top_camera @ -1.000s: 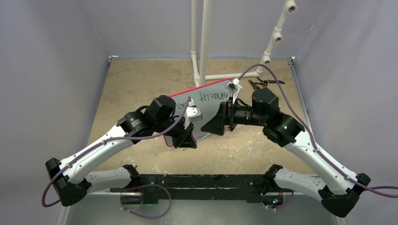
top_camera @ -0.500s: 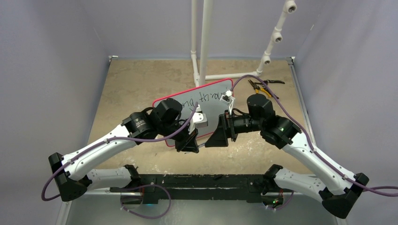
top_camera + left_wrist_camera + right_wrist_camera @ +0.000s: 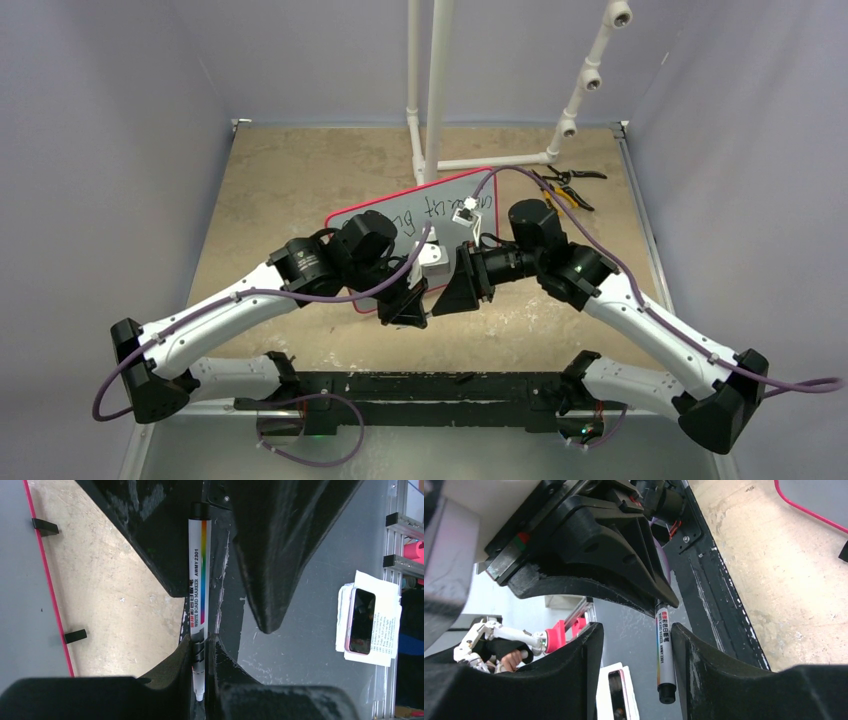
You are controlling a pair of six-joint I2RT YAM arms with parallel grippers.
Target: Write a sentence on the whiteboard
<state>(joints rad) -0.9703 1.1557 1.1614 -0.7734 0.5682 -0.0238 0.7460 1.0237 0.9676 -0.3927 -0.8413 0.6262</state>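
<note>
The whiteboard (image 3: pixel 445 195), pale grey with a red border, lies slanted at mid-table, and its edge with two black feet shows in the left wrist view (image 3: pixel 20 580). Part of the sentence (image 3: pixel 437 208) shows as black handwriting; the arms hide the rest. My left gripper (image 3: pixel 200 652) is shut on a white rainbow-striped whiteboard marker (image 3: pixel 199 580) near its nib end, in front of the board's near edge (image 3: pixel 405 305). My right gripper (image 3: pixel 636 640) faces it, open. The marker's black end (image 3: pixel 664 650) hangs between its fingers, touching one finger, with a gap to the other.
A white pipe stand (image 3: pixel 435 90) rises at the back of the table. Pliers (image 3: pixel 565 180) lie at the back right. A black rail (image 3: pixel 420 385) runs along the near edge. Off the table, a phone rests on paper (image 3: pixel 362 620).
The right gripper has turned and moved toward the near edge, and its jaws have narrowed around the marker's black end. The left arm shifted slightly right, still gripping the marker.
</note>
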